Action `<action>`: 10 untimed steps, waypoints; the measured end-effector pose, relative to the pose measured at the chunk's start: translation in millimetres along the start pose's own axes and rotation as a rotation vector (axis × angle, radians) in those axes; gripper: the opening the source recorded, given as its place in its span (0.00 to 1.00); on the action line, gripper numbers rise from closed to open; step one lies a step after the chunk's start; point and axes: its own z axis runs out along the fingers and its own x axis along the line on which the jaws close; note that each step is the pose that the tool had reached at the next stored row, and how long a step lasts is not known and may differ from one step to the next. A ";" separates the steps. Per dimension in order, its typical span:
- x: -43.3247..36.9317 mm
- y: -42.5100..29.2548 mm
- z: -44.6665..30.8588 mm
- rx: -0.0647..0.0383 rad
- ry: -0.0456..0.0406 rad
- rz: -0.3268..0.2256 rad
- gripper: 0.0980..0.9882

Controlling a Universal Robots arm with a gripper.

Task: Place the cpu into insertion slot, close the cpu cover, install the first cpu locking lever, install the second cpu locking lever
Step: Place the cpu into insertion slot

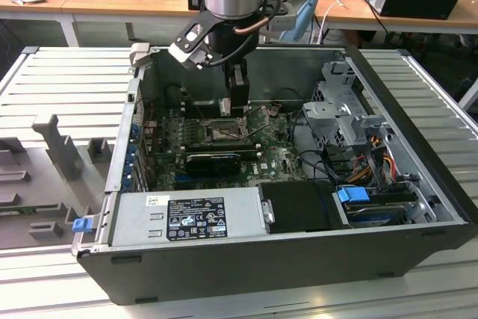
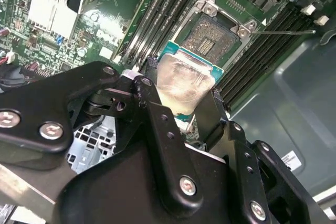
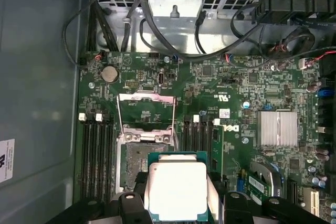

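Note:
My gripper [image 3: 177,195] is shut on the cpu [image 3: 176,190], a pale silvery square on a green base, with one black finger on each of two opposite edges. The same grip on the cpu [image 2: 181,83] appears in the second wrist view. The chip hangs just above the green board, beside the insertion slot [image 3: 137,156] and partly over its edge. The slot's contact field [image 2: 212,34] is bare. The cpu cover [image 3: 147,98] stands flipped open past the slot's far side. In the exterior view the gripper [image 1: 236,102] hangs inside the case over the slot [image 1: 224,131].
The open computer case [image 1: 418,207] walls in the board. A thin lever rod [image 2: 286,32] sticks out beside the slot. Black memory slots [image 3: 95,156] flank it. A silver heatsink [image 3: 276,128], a drive cage [image 1: 340,113], loose cables [image 3: 173,51] and a power supply [image 1: 190,218] stand nearby.

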 end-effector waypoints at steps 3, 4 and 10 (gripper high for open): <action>-0.1 -0.4 5.4 0.017 0.0003 0.000 0.48; -0.1 -0.5 6.3 0.020 0.0003 0.000 0.48; -0.2 -1.0 12.5 0.026 0.0006 0.000 0.48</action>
